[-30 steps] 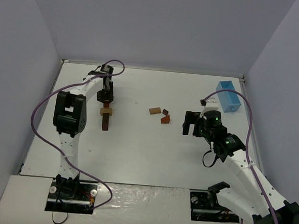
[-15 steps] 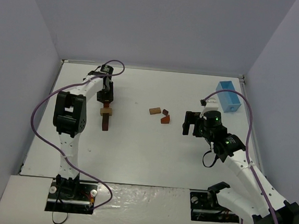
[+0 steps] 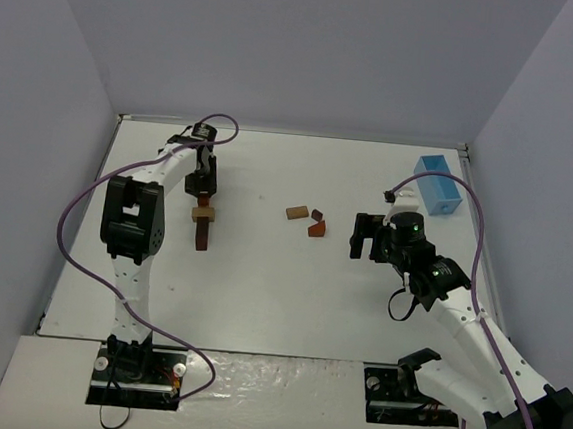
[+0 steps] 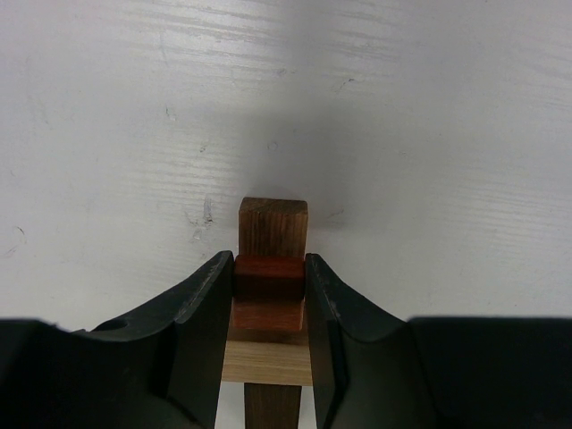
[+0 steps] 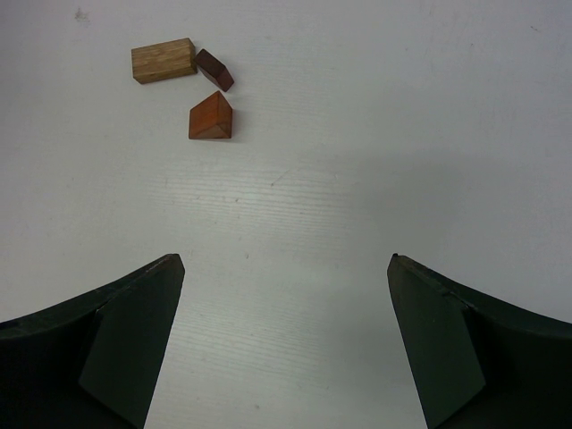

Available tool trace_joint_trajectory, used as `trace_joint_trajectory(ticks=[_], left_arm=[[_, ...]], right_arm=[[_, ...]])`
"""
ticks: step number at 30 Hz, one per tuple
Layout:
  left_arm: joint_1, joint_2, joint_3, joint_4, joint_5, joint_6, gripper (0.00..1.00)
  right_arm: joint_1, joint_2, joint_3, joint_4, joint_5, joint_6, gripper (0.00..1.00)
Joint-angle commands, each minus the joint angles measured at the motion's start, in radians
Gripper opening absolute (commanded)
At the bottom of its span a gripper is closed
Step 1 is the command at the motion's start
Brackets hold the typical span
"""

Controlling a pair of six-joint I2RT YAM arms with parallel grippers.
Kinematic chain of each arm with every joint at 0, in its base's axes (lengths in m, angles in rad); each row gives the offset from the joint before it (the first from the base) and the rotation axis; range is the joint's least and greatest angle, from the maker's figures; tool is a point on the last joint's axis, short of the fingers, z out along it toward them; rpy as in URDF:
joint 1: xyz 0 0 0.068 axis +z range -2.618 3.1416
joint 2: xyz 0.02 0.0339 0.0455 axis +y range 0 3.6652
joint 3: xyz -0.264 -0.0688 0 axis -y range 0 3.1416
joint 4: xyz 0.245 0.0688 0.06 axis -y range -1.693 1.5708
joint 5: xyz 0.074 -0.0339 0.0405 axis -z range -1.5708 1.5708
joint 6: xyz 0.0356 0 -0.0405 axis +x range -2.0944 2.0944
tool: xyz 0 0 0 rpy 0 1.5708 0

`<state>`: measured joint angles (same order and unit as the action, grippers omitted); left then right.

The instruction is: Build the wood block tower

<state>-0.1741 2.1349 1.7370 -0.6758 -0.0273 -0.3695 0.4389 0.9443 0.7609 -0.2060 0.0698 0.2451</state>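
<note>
The wood block tower (image 3: 203, 229) stands left of the table's middle, a narrow stack with a tan block (image 4: 268, 359) laid across darker pieces. My left gripper (image 3: 205, 189) (image 4: 270, 264) is over it from above, shut on the reddish-brown block (image 4: 270, 279) at the top. That block rests on the stack. Three loose wood blocks lie mid-table: a tan cuboid (image 5: 164, 60) (image 3: 297, 212), a dark brown piece (image 5: 214, 69) and a reddish-brown wedge (image 5: 212, 117) (image 3: 315, 229). My right gripper (image 3: 363, 237) (image 5: 284, 261) hovers open to their right, holding nothing.
A light blue box (image 3: 438, 185) sits at the back right near the table's edge. Grey walls close in the table on the left, back and right. The left arm's cable loops out beside its upper links.
</note>
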Motion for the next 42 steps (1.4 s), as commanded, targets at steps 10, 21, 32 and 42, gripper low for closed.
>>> trace_joint_trajectory(ticks=[10,21,32,42], left_arm=[[0.008,-0.099,-0.011,-0.005,-0.005,0.014,0.24],[0.008,-0.101,-0.013,-0.004,0.0,0.002,0.24],[0.007,-0.095,-0.022,-0.003,0.009,-0.005,0.24],[0.006,-0.101,-0.026,-0.002,0.011,-0.005,0.24]], right_arm=[[-0.002,-0.021,0.003,0.048,-0.015,0.01,0.95],[-0.002,-0.022,0.002,0.047,-0.015,0.01,0.96],[-0.003,-0.022,0.003,0.05,-0.015,0.01,0.96],[-0.002,-0.021,0.003,0.049,-0.016,0.009,0.96]])
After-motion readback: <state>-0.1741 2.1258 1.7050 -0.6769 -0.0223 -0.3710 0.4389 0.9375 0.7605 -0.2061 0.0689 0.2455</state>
